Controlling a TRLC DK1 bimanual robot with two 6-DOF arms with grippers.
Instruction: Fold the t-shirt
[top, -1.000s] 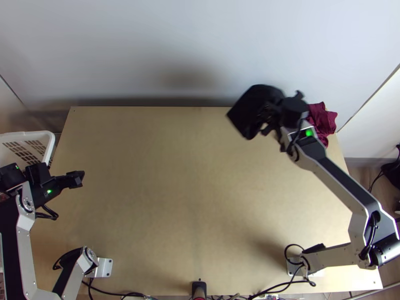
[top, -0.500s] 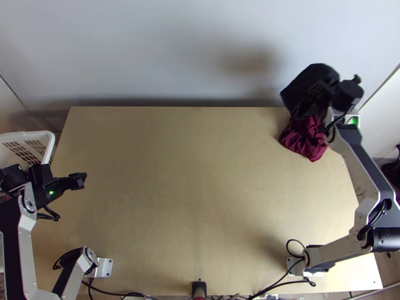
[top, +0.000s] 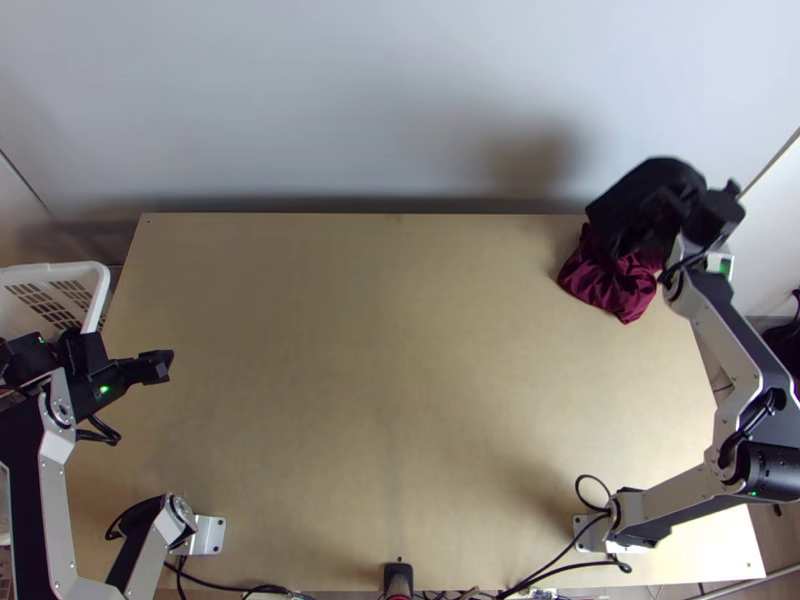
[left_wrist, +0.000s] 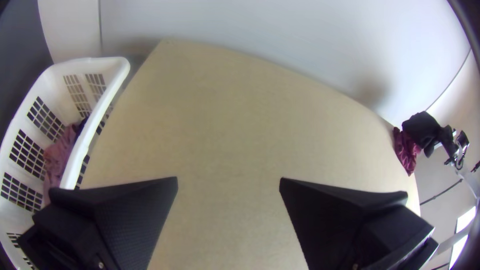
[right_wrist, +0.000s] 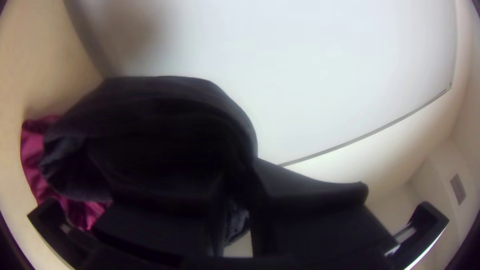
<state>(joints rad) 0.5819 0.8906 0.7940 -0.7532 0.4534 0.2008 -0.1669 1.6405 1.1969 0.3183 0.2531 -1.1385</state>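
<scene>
At the back right corner my right gripper is shut on a black cloth, bunched or folded together. The black cloth hangs over the rear part of a bunched maroon cloth; whether the two touch, I cannot tell. In the right wrist view the right gripper pinches the dark cloth, with maroon fabric showing past it. Far off at the left edge, my left gripper stays over the table. Its own wrist view has the left gripper open, bare table between its fingers.
A white laundry basket with pinkish and dark cloth in it stands beside the table's left edge. The pale wall rises behind the table. Cables lie along the near edge.
My right gripper has carried the black cloth from the back middle to the right, then slightly farther right and nearer, uncovering more of the maroon cloth. The left arm has hardly moved.
</scene>
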